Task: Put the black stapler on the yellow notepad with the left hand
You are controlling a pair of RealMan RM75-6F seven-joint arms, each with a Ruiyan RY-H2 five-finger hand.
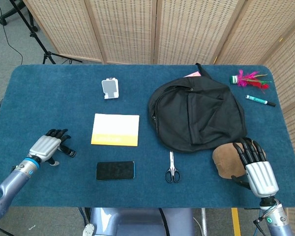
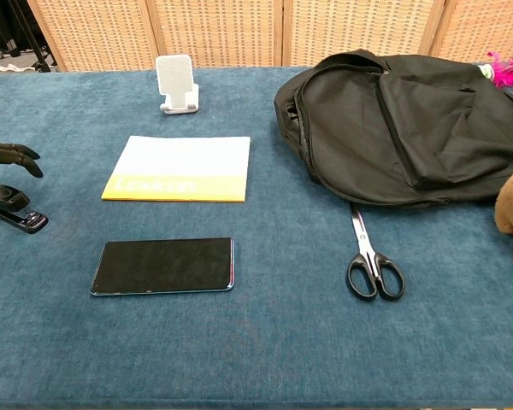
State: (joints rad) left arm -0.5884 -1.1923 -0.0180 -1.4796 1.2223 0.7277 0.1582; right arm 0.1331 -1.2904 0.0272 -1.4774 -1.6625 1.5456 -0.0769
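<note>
The black stapler (image 2: 13, 210) lies on the blue table at the far left; in the head view only its end (image 1: 69, 152) shows past my left hand (image 1: 48, 146). The hand's dark fingertips (image 2: 10, 154) hover just above the stapler with a gap between, fingers apart and holding nothing. The yellow notepad (image 1: 115, 130) (image 2: 179, 168) lies flat to the right of that hand, a hand's width or more away. My right hand (image 1: 255, 166) lies near the front right edge with its fingers stretched out, empty, against a brown round object (image 1: 226, 159).
A black phone (image 1: 115, 170) (image 2: 164, 266) lies in front of the notepad, with scissors (image 1: 172, 169) (image 2: 372, 256) to its right. A black backpack (image 1: 196, 113) (image 2: 402, 128) fills the right centre. A white phone stand (image 1: 110, 88) stands behind the notepad. A feather toy (image 1: 248, 79) and a marker (image 1: 260, 101) lie at the far right.
</note>
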